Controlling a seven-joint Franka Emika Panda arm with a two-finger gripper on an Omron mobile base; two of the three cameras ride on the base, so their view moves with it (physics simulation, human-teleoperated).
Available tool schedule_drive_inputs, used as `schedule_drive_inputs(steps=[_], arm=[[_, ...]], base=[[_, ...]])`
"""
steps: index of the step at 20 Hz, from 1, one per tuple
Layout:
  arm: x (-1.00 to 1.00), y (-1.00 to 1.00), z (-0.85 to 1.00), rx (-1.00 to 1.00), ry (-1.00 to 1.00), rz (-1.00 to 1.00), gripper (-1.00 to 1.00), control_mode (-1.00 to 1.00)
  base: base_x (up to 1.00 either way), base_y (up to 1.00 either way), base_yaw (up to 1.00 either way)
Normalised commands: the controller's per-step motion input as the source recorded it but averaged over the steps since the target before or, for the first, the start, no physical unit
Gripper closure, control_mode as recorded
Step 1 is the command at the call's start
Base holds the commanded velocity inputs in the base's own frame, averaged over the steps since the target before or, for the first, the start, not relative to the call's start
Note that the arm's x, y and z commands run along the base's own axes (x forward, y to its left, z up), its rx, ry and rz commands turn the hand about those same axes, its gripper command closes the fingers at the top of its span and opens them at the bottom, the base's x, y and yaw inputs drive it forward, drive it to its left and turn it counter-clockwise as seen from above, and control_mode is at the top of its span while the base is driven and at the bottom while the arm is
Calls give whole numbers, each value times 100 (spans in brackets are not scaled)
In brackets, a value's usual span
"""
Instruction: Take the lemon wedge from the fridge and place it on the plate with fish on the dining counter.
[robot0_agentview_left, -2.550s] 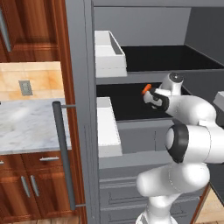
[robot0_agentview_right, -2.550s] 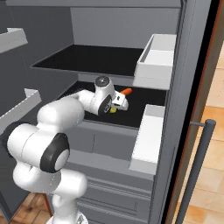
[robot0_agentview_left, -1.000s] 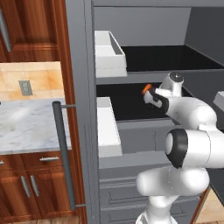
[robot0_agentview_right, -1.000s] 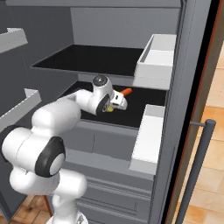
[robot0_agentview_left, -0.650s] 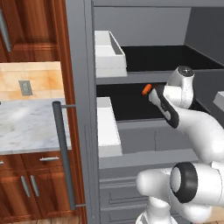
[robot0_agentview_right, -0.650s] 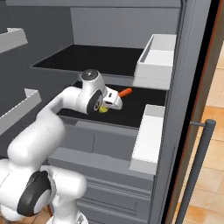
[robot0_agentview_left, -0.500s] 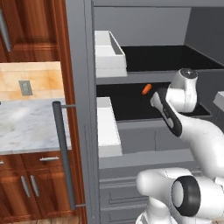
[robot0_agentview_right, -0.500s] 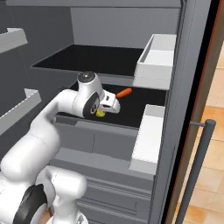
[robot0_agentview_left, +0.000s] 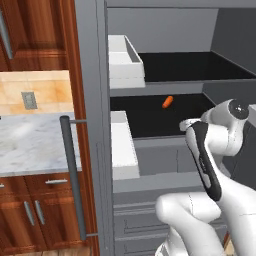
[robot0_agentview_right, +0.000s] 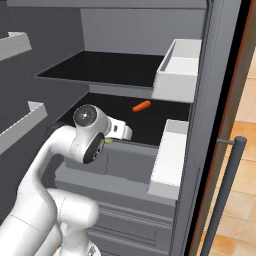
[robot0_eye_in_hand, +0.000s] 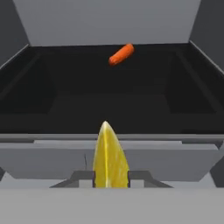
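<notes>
Change since earlier frames: the arm has drawn back out of the fridge (robot0_agentview_left: 95, 75). Its hand, formerly deep over the dark shelf (robot0_agentview_right: 150, 125) beside the orange item (robot0_agentview_right: 141, 106), now sits at the shelf's front lip, and the elbow has swung down and outward. The orange item has not moved; it lies where it was, well back on the shelf.

Item 1. Lemon wedge (robot0_eye_in_hand: 109, 157). Small yellow wedge, pointed end up in the hand view, pinched at its base between the two fingertips. In the right base view it appears as a sliver of yellow at the hand's tip. It is off the shelf and carried by the hand, just at the front edge of the middle compartment.

Item 2. Gripper (robot0_eye_in_hand: 110, 177). Jaws drawn narrow, closed on the wedge from both sides, a fingertip (robot0_eye_in_hand: 87, 177) showing at the wedge's left flank. Grip is low on the wedge, leaving most of it standing proud; judged adequate for carrying, though so slight a piece could slip if jolted.

Item 3. Orange item. Elongated, resting alone toward the rear of the shelf, well apart from the hand. Not part of the task, so left in place.

Item 4. Fridge door, open, with white door bins (robot0_agentview_left: 122, 145) and a long bar handle (robot0_agentview_left: 72, 175). Open to allow withdrawal.

Stage, as judged: retrieval done; carry to the plate not yet begun.
</notes>
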Motion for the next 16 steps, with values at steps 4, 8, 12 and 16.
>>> schedule_drive_inputs(steps=[4,8,12,16], arm=[[-25,0,0,0,0,2,100,100],[0,0,0,0,0,0,100,100],[0,0,0,0,0,0,100,100],[0,0,0,0,0,0,100,100]], base=[[-75,-11,13],[-100,-18,23],[-84,-16,64],[-32,0,86]])
